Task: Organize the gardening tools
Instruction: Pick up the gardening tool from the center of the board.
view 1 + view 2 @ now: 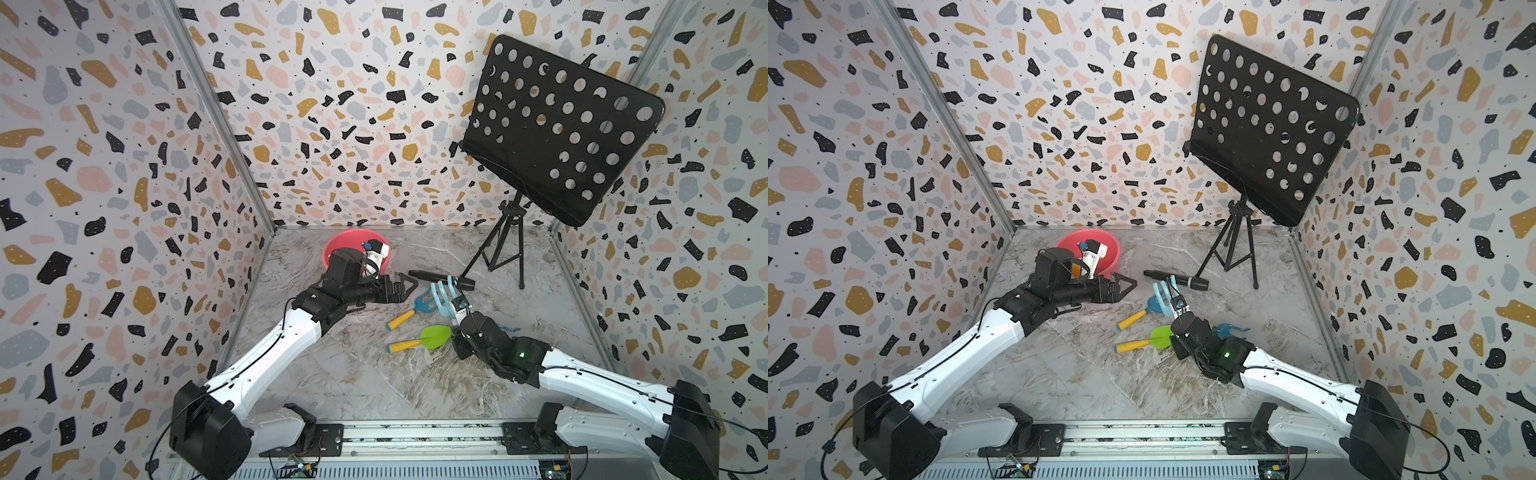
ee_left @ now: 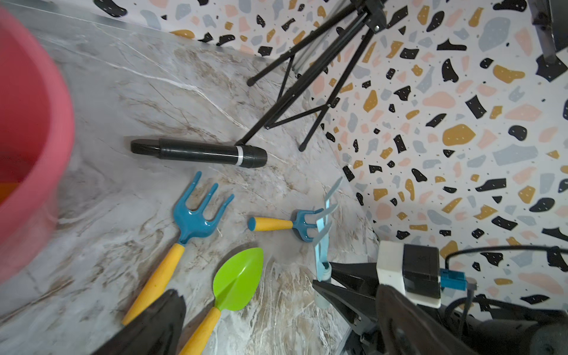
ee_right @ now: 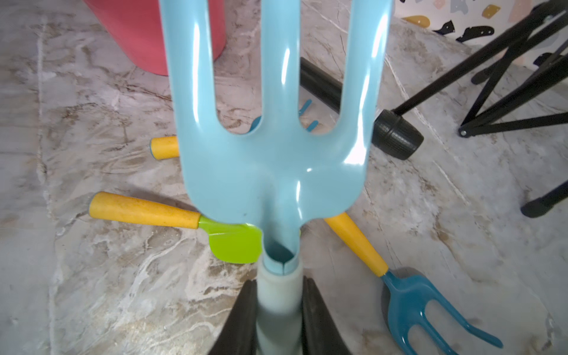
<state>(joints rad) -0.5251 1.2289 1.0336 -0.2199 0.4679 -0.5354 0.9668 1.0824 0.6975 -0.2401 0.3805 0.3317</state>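
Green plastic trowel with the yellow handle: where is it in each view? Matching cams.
Top view: green trowel mid-floor, left of the right arm's wrist.
Top view: green trowel, same spot.
Left wrist: green trowel alongside the dark-blue plastic fork.
Right wrist: green trowel partly behind the light-blue rake.
Shared landmark: black microphone, lying on the floor.

text: none legible | labels: none | brands: none | numbers: none

In both top views I see a black microphone (image 1: 424, 275) lying mid-frame on my marble tabletop (image 1: 374, 386), a perforated music stand (image 1: 511, 166) upper right.
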